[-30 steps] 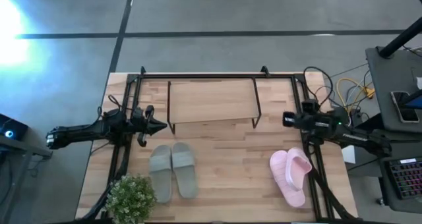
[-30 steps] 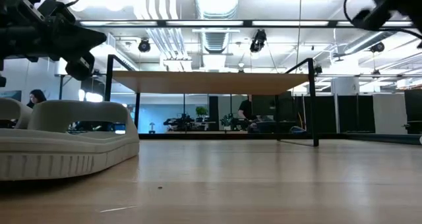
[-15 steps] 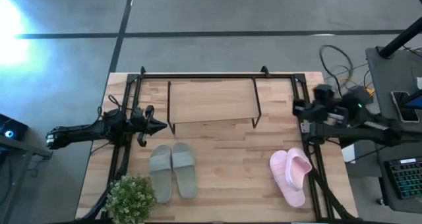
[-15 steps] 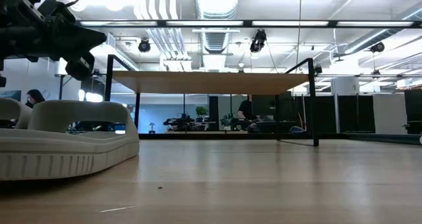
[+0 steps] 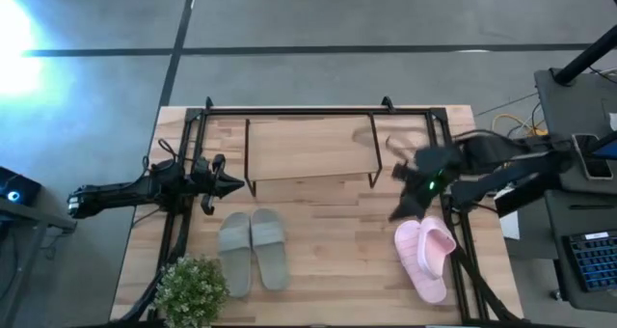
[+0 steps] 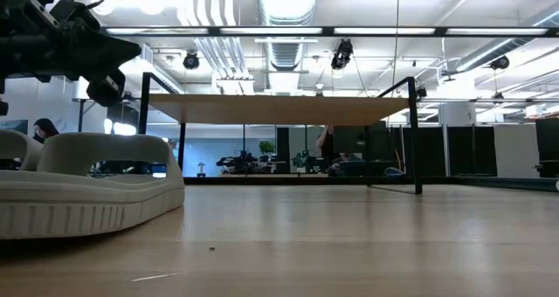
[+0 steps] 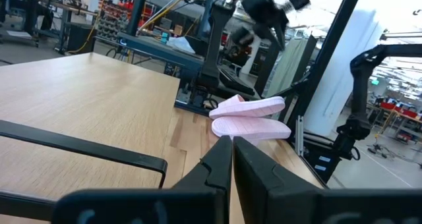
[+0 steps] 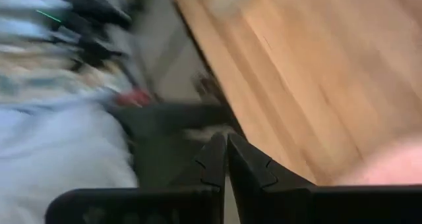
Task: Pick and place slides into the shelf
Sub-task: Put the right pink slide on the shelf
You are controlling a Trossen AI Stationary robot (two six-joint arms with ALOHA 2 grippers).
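Observation:
The grey-green slides [image 5: 253, 251] lie side by side on their soles near the table's near-left; one fills the low view's left [image 6: 87, 188]. The pink slides [image 5: 425, 257] sit near-right, one lying tilted across the other [image 7: 250, 116]. The shelf [image 5: 310, 149] stands at the table's far middle, its top board [image 6: 279, 109] bare. My left gripper [image 5: 231, 184] is shut and hovers left of the shelf, beyond the grey pair [image 7: 232, 145]. My right gripper [image 5: 397, 212], blurred, is shut [image 8: 226, 143] and hangs just left of and beyond the pink pair.
A black tube frame [image 5: 289, 109] runs round the table's far and side edges. A potted plant [image 5: 191, 289] stands at the near-left corner. Bare wood lies between the two pairs [image 5: 337, 241]. Cables and a keyboard sit off the table's right side.
My right arm first drew back toward the table's right edge, then swung fast toward the table's middle and near side, ending beside the pink slides. It has left the top of the low view. The slides and the shelf have kept their places.

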